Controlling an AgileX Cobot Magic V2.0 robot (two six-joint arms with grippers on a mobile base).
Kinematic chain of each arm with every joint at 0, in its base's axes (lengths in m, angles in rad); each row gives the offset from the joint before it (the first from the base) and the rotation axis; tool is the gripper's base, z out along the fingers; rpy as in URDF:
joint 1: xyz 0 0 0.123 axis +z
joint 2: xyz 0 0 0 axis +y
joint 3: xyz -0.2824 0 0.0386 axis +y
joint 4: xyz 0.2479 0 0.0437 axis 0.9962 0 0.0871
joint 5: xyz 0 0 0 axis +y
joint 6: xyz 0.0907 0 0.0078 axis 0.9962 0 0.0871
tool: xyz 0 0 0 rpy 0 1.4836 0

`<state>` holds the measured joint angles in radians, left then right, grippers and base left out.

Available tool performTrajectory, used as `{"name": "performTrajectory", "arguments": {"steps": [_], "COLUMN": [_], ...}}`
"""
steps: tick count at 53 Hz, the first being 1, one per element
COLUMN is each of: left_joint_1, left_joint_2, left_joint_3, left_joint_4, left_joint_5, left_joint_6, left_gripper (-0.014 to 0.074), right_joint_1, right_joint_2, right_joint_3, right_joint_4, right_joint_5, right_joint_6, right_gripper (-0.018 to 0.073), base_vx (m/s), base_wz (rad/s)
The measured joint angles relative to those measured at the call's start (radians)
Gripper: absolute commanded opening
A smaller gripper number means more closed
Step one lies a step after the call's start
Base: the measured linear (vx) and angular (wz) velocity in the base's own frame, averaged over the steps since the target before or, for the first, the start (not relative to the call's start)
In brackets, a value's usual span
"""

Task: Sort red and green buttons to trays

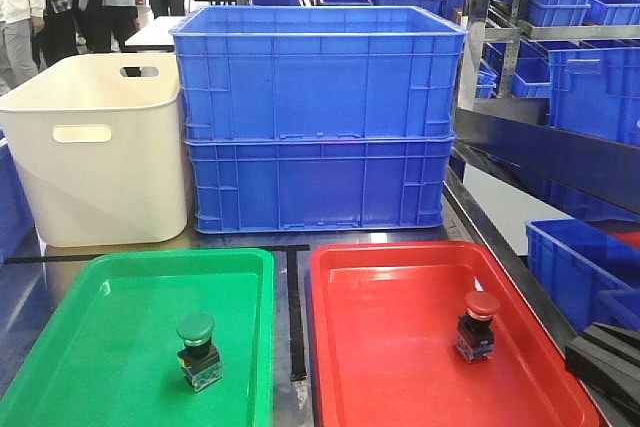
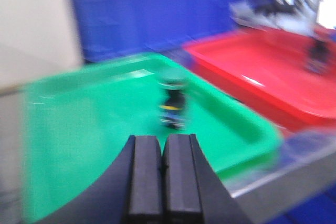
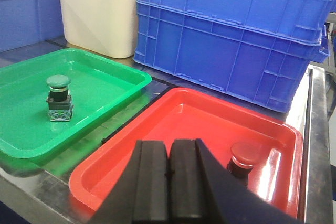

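With both claws pressed shut on nothing, I log the scene as follows.

Left claw (image 2: pixel 164 169): pads flat together, empty, hanging near the front edge of the green tray (image 1: pixel 120 277). Its view is blurred, so finer detail is lost to me.

Right claw (image 3: pixel 169 174): pads likewise together, empty, over the near rim of the red tray (image 3: pixel 173 114). In the front view only a dark part of that arm shows at the lower right corner.

Green button (image 1: pixel 197 350): inside the green tray, right of centre, upright on its dark base, cap up. Long axis vertical.

Red button (image 1: pixel 479 324): inside the red tray, toward its right side, upright, cap up, axis vertical. From the right wrist it sits just beyond and right of the claw, partly hidden by it.

Trays: side by side, a dark strip between them.

Behind: two stacked blue crates (image 1: pixel 320 117) and a cream bin (image 1: pixel 100 157) at their left.

Step, as I judge it: each button rests in its matching tray, so sorting looks done. The next move I would make is drawing both arms clear without knocking either cap.
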<state>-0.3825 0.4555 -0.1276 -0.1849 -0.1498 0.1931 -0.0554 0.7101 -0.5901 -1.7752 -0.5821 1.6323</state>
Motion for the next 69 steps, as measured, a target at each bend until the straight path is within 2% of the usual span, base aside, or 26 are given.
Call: {"name": "performTrajectory", "arguments": {"steps": [6, 12, 21, 27, 38, 69], "left_joint_1": [0.114, 0.215, 0.297, 0.312, 0.312, 0.312], "left_joint_2": [-0.171, -0.321, -0.459, -0.464, -0.468, -0.468], "left_joint_3": [0.125, 0.154, 0.155, 0.159, 0.159, 0.159], "left_joint_4": [-0.002, 0.003, 0.045, 0.063, 0.029, 0.027], "left_joint_5": [-0.024, 0.007, 0.235, 0.328, 0.324, 0.324], "left_joint_6": [0.004, 0.006, 0.011, 0.014, -0.018, -0.021], "left_gripper": [-0.0006, -0.0006, -0.0006, -0.0006, -0.0006, -0.0006], "right_joint_1": [0.000, 0.000, 0.000, 0.000, 0.000, 0.000], "right_joint_2": [0.000, 0.000, 0.000, 0.000, 0.000, 0.000], "right_joint_3": [0.000, 0.000, 0.000, 0.000, 0.000, 0.000], "right_joint_4": [0.000, 0.000, 0.000, 0.000, 0.000, 0.003], "right_joint_5": [0.000, 0.000, 0.001, 0.001, 0.001, -0.006], "right_joint_6": [0.000, 0.000, 0.000, 0.000, 0.000, 0.005], "right_gripper": [-0.0010, -0.0010, -0.0010, -0.0010, -0.0010, -0.0010], "base_vx": [0.00, 0.00, 0.00, 0.00, 0.00, 0.00], "base_wz": [0.00, 0.00, 0.00, 0.00, 0.00, 0.00]}}
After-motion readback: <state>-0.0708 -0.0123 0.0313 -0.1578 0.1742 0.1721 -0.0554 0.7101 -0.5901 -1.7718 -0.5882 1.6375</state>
